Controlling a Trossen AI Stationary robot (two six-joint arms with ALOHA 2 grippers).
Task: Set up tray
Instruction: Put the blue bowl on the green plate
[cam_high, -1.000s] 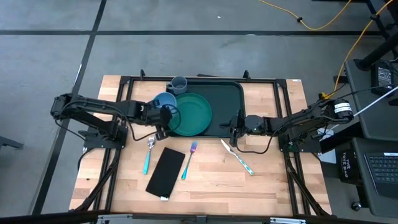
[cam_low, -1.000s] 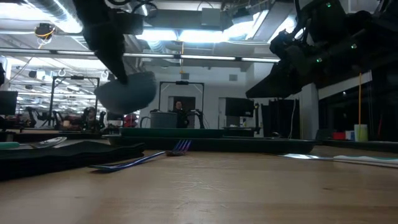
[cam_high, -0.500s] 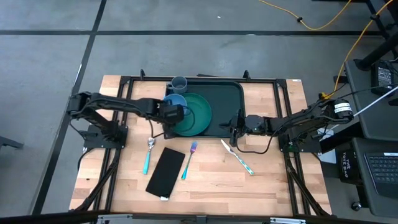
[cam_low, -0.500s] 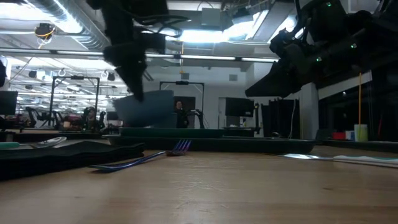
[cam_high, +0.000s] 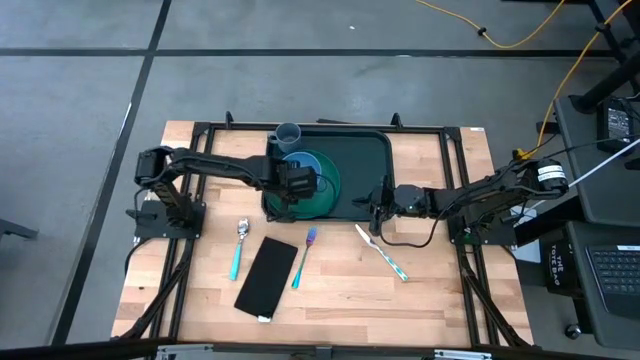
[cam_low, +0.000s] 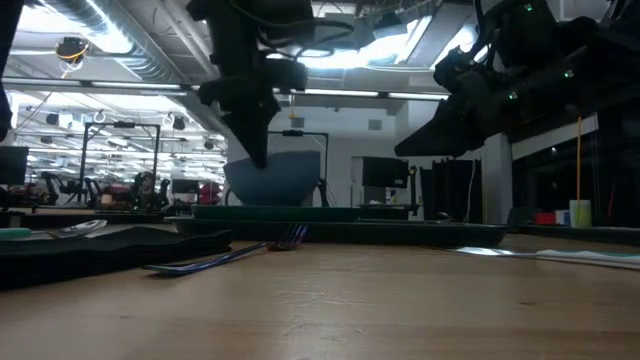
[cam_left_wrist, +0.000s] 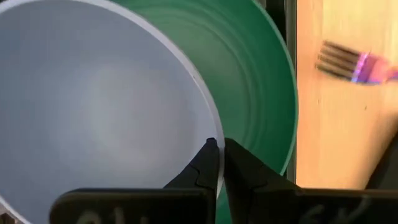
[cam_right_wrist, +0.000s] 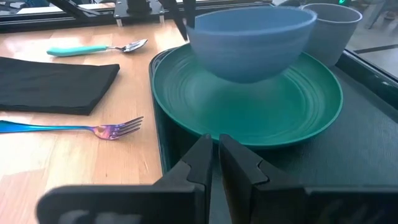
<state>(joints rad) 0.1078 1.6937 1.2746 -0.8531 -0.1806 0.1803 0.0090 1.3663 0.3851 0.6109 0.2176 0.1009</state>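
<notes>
The dark green tray (cam_high: 365, 160) lies at the table's far middle, with a round green plate (cam_high: 325, 190) resting flat in its left half. A pale blue bowl (cam_right_wrist: 252, 40) hangs upright just over the plate, with my left gripper (cam_left_wrist: 217, 152) shut on its rim. The left arm reaches in from the table's left. At the tray's right edge near its near corner, my right gripper (cam_right_wrist: 214, 152) is shut on nothing above the tray and points toward the table's left. My left gripper pinches the bowl's rim (cam_left_wrist: 210, 127), one finger inside the bowl and one outside. The fingers (cam_low: 255, 140) come steeply from above on the bowl's left side. The bowl (cam_low: 272, 180) hangs upright, mouth up, close over the plate. My right gripper is closed and empty above the tray's right rim (cam_high: 386, 190), coming nearly level from the table's right. Its fingers (cam_right_wrist: 199, 158) touch nothing. The tray lies flat on the table.
A grey cup (cam_high: 287, 135) stands at the tray's far left corner. On the bare wood near the tray lie a teal-handled spoon (cam_high: 238, 250), a black napkin (cam_high: 266, 276), an iridescent fork (cam_high: 304, 258) and another teal-handled utensil (cam_high: 382, 252).
My left gripper has carried the bowl toward the table's right, from over the tray's left edge to over the plate, sinking a little. Its wrist has rolled, and the bowl has come from tilted to upright.
</notes>
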